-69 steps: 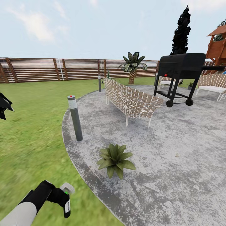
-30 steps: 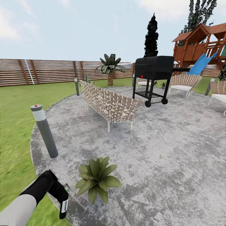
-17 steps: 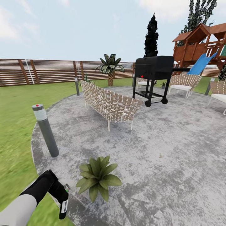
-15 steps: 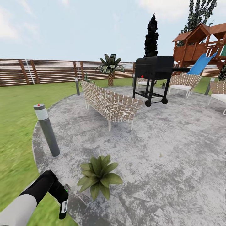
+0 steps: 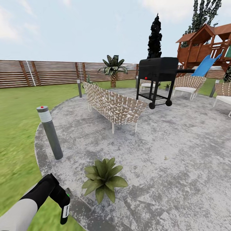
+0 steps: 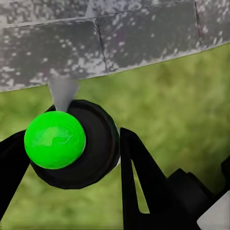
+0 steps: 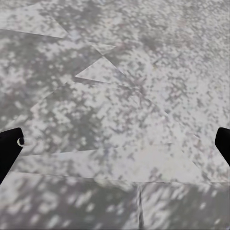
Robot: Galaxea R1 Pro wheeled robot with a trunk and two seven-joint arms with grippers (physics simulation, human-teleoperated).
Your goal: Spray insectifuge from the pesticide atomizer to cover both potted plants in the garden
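**Left gripper carries the atomizer beside the nearest potted plant**

The left gripper [image 5: 65, 205] is clamped around the pesticide atomizer [image 6: 72, 143]; in the left wrist view its black fingers [image 6: 143, 182] press either side of the atomizer's dark round body, which is topped by a bright green cap. A pale label on the gripper's side shows in the head view, too small to read. The gripper hangs over the patio [image 5: 179, 154] edge, where paving meets lawn [image 5: 16, 128], just beside the potted plant [image 5: 103, 180].

The right gripper [image 7: 115, 143] shows as two black fingertips well apart at the frame's edges, spread wide with bare paving between them.

Beyond the potted plant stand a grey bollard light [image 5: 49, 132], a wicker sofa [image 5: 112, 104] and a black grill [image 5: 158, 80]. A second small plant [image 5: 167, 86] sits past the grill, near a wicker chair [image 5: 188, 84]. A slatted fence [image 5: 48, 73] bounds the lawn.
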